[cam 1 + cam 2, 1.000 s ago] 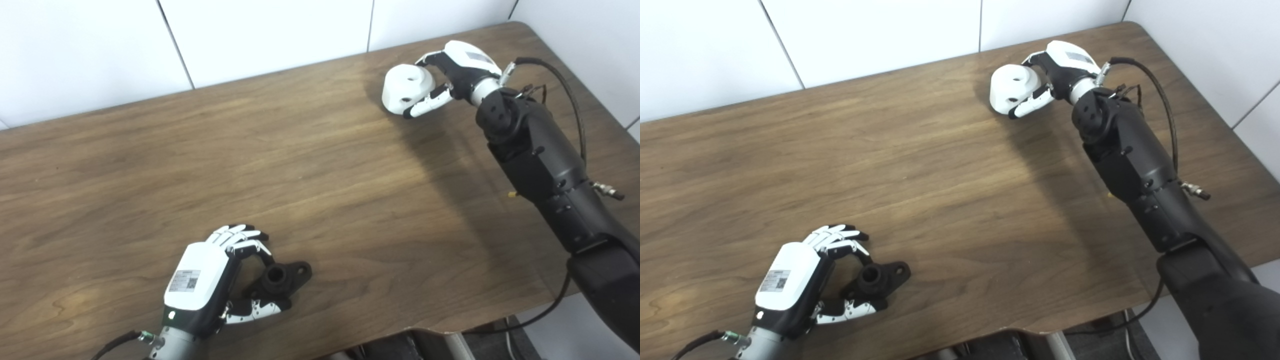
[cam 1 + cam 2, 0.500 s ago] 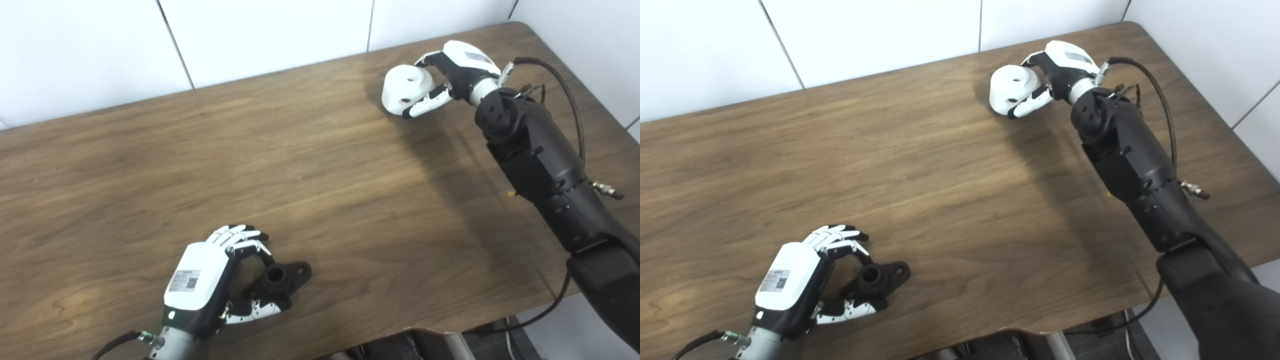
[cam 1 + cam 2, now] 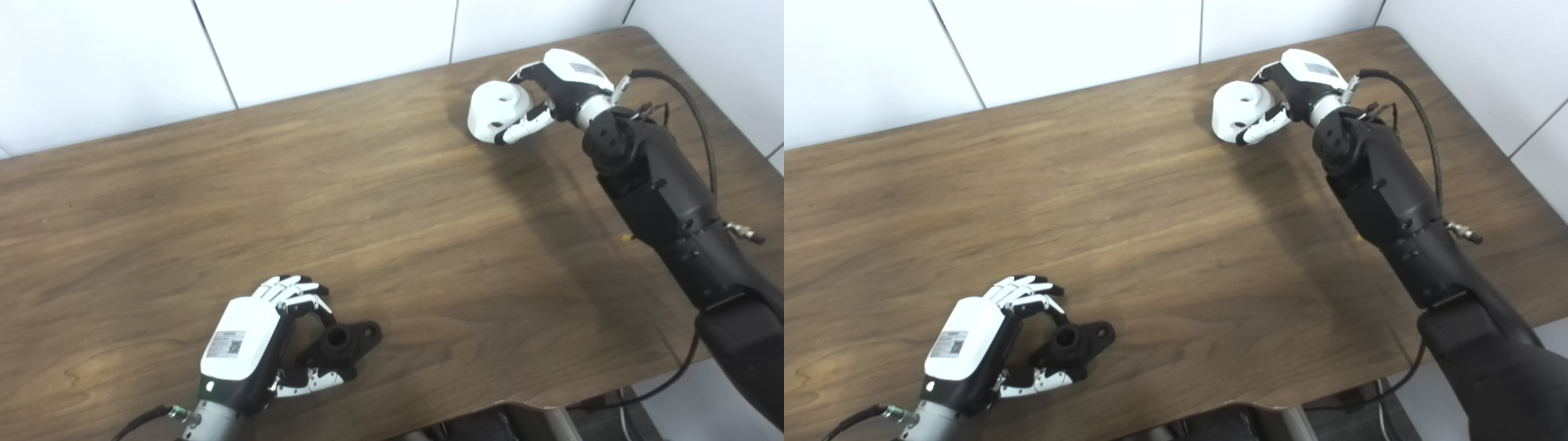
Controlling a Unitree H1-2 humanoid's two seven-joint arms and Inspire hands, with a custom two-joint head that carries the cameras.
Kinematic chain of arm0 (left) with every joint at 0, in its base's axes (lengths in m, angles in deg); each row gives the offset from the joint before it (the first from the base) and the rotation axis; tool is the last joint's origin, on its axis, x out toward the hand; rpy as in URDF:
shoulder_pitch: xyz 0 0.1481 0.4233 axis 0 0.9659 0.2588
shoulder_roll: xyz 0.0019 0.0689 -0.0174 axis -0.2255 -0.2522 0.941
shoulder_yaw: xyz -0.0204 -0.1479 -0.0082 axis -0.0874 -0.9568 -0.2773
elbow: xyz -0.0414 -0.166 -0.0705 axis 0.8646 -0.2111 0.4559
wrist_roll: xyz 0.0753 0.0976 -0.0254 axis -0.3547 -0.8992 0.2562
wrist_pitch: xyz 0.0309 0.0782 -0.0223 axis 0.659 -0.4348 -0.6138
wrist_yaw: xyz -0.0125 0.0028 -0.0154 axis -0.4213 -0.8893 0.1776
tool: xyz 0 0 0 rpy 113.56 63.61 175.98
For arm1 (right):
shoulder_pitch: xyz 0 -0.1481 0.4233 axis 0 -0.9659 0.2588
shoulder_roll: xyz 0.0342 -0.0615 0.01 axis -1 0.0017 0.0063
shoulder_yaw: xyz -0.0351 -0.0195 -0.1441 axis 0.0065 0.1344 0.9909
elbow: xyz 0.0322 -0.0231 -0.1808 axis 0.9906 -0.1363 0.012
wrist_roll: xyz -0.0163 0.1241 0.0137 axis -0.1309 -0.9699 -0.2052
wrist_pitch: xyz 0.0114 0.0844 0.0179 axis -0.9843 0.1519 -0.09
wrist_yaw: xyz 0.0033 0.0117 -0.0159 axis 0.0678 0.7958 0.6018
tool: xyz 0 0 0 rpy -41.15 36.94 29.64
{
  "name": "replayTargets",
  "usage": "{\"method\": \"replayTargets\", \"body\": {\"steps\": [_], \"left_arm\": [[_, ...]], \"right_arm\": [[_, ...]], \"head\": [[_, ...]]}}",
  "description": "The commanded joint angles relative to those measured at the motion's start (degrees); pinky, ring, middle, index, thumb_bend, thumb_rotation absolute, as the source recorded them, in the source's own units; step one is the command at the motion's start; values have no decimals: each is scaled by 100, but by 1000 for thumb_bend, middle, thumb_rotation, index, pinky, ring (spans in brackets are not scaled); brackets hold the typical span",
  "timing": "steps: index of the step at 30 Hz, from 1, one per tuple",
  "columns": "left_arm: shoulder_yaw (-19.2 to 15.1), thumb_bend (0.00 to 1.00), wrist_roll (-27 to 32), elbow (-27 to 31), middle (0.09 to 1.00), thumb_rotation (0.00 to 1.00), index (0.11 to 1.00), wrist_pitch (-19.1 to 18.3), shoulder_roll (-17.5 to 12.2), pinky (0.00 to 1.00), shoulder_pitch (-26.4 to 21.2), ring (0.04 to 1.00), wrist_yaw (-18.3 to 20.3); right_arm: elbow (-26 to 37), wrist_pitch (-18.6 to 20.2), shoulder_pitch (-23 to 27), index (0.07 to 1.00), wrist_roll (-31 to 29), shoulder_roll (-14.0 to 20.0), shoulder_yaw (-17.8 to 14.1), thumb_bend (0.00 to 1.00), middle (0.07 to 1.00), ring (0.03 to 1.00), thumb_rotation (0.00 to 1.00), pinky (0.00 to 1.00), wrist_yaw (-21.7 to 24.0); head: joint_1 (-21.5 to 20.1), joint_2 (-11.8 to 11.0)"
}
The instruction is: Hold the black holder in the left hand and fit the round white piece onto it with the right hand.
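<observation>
Left hand [image 3: 257,349]: lower left of frame, fingers and thumb curled around the black holder [image 3: 343,344], which rests on the table [image 3: 392,208].
Right hand [image 3: 560,86]: upper right, closed on the round white piece [image 3: 497,110].
Parts: well apart.
</observation>
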Motion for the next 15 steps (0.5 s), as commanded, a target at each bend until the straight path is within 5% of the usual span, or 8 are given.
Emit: {"method": "replayTargets", "body": {"steps": [1,15], "left_arm": [[-16,520,-134,0,765,48,486,-56,-105,877,58,838,148],[-22,520,-129,-8,764,48,487,-47,-112,873,49,840,147]], "right_arm": [[114,-120,267,692,30,212,-89,670,869,932,318,835,-183],[34,-104,350,692,9,181,-109,652,877,938,332,825,-228]], "head": [[-4,8],[7,26]]}}
